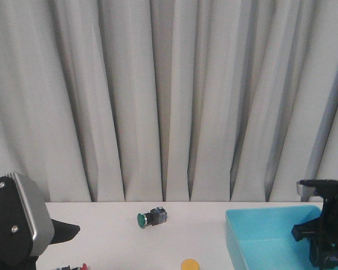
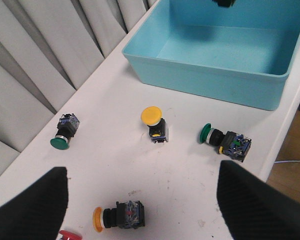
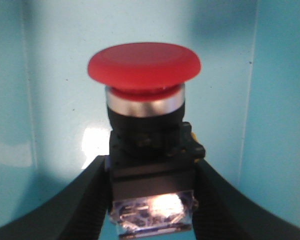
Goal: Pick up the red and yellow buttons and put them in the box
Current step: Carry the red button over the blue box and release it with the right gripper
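My right gripper (image 3: pixel 152 200) is shut on a red button (image 3: pixel 144 65), its fingers (image 3: pixel 80 200) clamping the dark body, with the red domed cap pointing sideways. In the front view the right gripper (image 1: pixel 325 247) hangs inside the turquoise box (image 1: pixel 259 233). My left gripper (image 2: pixel 145 210) is open and empty above the table. A yellow button (image 2: pixel 153 121) stands between it and the box (image 2: pixel 200 75); its cap shows in the front view (image 1: pixel 190 264). Another yellow-orange-capped button (image 2: pixel 119 217) lies on its side between the left fingers. A second red cap (image 2: pixel 70 235) peeks in beside it.
A green button (image 2: pixel 65 134) lies near the curtain, also seen in the front view (image 1: pixel 152 216). Another green button (image 2: pixel 226 141) lies near the table's front edge, close to the box. A grey curtain (image 1: pixel 169 95) hangs behind the table.
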